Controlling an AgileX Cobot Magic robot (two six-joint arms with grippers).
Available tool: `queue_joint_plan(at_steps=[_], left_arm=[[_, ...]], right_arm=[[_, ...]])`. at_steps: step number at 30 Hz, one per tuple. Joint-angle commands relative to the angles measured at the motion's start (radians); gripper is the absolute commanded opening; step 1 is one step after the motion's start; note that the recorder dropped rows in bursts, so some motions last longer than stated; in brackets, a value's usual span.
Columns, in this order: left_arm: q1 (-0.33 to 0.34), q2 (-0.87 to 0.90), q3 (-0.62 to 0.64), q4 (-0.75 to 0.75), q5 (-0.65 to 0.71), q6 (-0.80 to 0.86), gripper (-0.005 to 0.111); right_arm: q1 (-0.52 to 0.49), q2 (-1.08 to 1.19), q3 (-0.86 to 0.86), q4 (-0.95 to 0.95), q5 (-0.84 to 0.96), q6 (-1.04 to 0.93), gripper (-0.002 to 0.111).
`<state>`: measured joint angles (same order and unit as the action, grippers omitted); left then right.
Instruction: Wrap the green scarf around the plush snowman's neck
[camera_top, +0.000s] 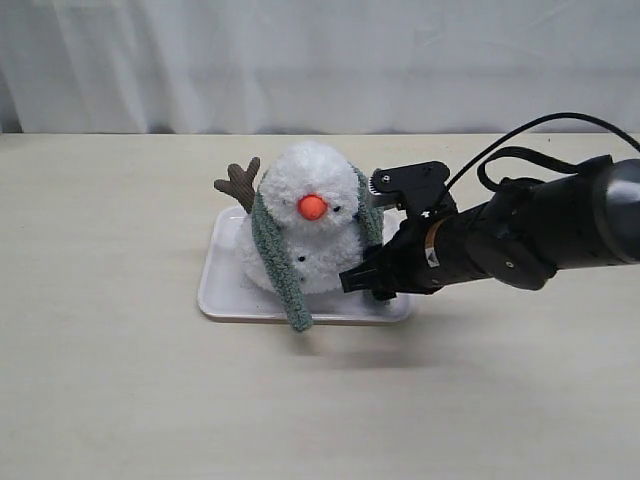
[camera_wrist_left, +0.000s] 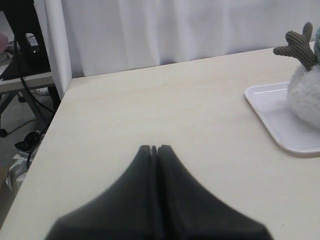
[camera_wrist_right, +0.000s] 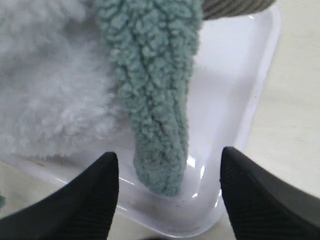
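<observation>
Pale table (camera_top: 120, 400), white tray (camera_top: 215, 292) mid-frame — right gripper (camera_wrist_right: 169, 152) gapes around the green scarf's (camera_wrist_right: 155, 90) loose end, gripping nothing; next, probably, pinch it and cross the plush snowman's (camera_top: 310, 180) neck (camera_top: 318, 236).

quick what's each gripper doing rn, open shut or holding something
Left gripper: closed, holding nothing.
Right gripper: open; the end of the green scarf sits between its jaws, not gripped.

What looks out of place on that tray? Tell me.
The green scarf only hangs down both sides of the plush snowman, its ends uncrossed. One end spills over the white tray's rim onto the table. The other end lies on the tray, ungripped, inside the open right gripper.
</observation>
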<state>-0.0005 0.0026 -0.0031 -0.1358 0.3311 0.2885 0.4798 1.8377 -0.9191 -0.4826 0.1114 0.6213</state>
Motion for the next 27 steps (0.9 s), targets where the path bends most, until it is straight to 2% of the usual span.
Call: queue_joint_plan(at_steps=[1,6,9,11,18,19,27], left_arm=[[-0.005,-0.003,0.003,-0.004,-0.008,-0.006,0.0],[-0.005,-0.003,0.003,-0.004,-0.008,-0.006,0.0],[-0.005,-0.003,0.003,-0.004,-0.008,-0.006,0.0],[-0.005,-0.003,0.003,-0.004,-0.008,-0.006,0.0],[-0.005,-0.003,0.003,-0.004,-0.008,-0.006,0.0],[-0.005,-0.003,0.003,-0.004,-0.008,-0.006,0.0],[-0.005,-0.003,0.003,-0.004,-0.008,-0.006,0.0]], right_arm=[[-0.003,0.026,-0.004,-0.008,-0.043,-0.008,0.056],[-0.003,0.062,-0.004,-0.004,-0.087,-0.008,0.056],[-0.003,0.08,-0.004,-0.004,-0.087,-0.008,0.05],[-0.003,0.084,-0.004,-0.004,-0.083,-0.008,0.043],[0.003,0.084,-0.004,-0.004,-0.075,-0.008,0.007],[0.007,0.081,-0.004,-0.004,-0.071,-0.008,0.004],[0.088,0.02,-0.004,-0.008,-0.055,-0.016,0.004]])
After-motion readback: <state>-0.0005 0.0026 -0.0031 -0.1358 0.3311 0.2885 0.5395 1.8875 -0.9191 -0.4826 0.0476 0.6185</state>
